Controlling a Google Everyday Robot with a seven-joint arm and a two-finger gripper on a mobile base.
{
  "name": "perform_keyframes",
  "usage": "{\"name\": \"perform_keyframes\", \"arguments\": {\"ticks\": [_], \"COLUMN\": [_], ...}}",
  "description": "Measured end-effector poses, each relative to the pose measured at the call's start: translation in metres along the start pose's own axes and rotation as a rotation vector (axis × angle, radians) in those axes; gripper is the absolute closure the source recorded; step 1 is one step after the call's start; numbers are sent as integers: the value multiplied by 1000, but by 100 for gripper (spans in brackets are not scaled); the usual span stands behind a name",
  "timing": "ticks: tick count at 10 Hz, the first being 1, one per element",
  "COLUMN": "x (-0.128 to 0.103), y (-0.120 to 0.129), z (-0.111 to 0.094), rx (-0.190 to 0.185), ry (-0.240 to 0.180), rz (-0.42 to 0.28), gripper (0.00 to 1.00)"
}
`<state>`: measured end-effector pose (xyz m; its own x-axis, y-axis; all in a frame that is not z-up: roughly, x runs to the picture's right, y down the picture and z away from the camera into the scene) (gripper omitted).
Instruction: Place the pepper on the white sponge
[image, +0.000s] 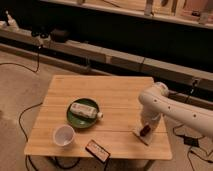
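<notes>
The white sponge (140, 135) lies near the front right edge of the wooden table (105, 92). The small red pepper (146, 131) shows right at the sponge's top, directly under my gripper (146, 126). The gripper hangs from the white arm (159, 100) that reaches in from the right and points down at the sponge. The gripper hides most of the pepper, and I cannot tell whether the pepper rests on the sponge, but the opening gripper no longer holds it.
A green plate (74, 118) holding a white labelled tube-like bottle (85, 110) sits left of centre. A white cup (63, 135) stands at the front left. A dark flat device (97, 150) lies at the front edge. Cables run over the floor around the table.
</notes>
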<state>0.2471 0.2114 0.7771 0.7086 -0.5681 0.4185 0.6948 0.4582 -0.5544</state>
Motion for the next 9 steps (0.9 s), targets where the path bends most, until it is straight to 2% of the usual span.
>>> {"name": "perform_keyframes", "arguments": {"ticks": [1, 3, 5, 7, 9], "x": [-1, -7, -15, -16, -10], "y": [-2, -8, -16, -21, -20], "z": [-3, -4, -4, -6, -17], "rx": [1, 5, 28, 70, 114], "ry": [5, 1, -18, -32, -24], "rz": [1, -1, 2, 35, 69], "gripper": [22, 20, 20, 20, 20]}}
